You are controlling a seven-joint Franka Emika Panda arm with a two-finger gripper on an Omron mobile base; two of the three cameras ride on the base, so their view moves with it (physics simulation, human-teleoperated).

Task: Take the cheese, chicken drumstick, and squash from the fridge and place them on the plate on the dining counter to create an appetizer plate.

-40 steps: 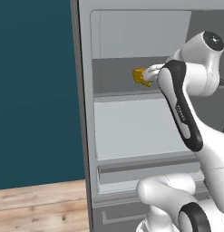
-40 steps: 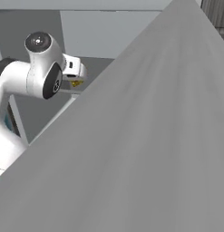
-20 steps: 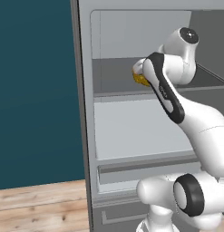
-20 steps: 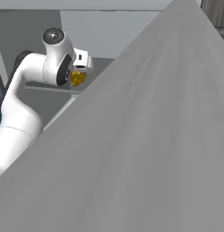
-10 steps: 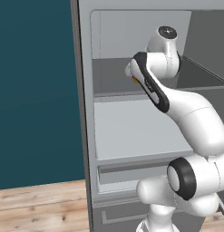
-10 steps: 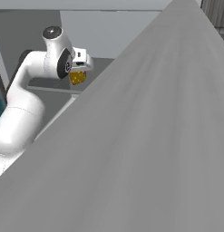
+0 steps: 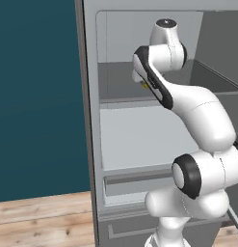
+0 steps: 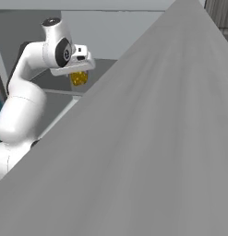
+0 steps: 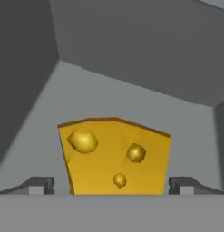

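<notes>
The cheese (image 9: pixel 114 156), a yellow wedge with darker holes, sits on the grey upper shelf of the fridge (image 7: pixel 91 120). My gripper (image 9: pixel 112 186) is open and reaches over it, one dark fingertip (image 9: pixel 38 185) on each side of the wedge. From the right base view the cheese (image 8: pixel 78 78) shows just under the white hand, with the gripper (image 8: pixel 77 73) down around it. In the left base view only a yellow sliver of the cheese (image 7: pixel 146 86) peeks out behind the arm's dark-edged link.
The open fridge door (image 8: pixel 157 138) slants as a big grey plane across the right base view. Below the upper shelf are a pale lower shelf (image 7: pixel 135 140) and a drawer (image 7: pixel 135 181). A teal wall (image 7: pixel 38 96) and wooden floor (image 7: pixel 43 222) lie left of the fridge.
The arm has swung deeper into the fridge along the upper shelf, bringing the hand over the cheese. The jaws have stayed open and the cheese has not moved.
</notes>
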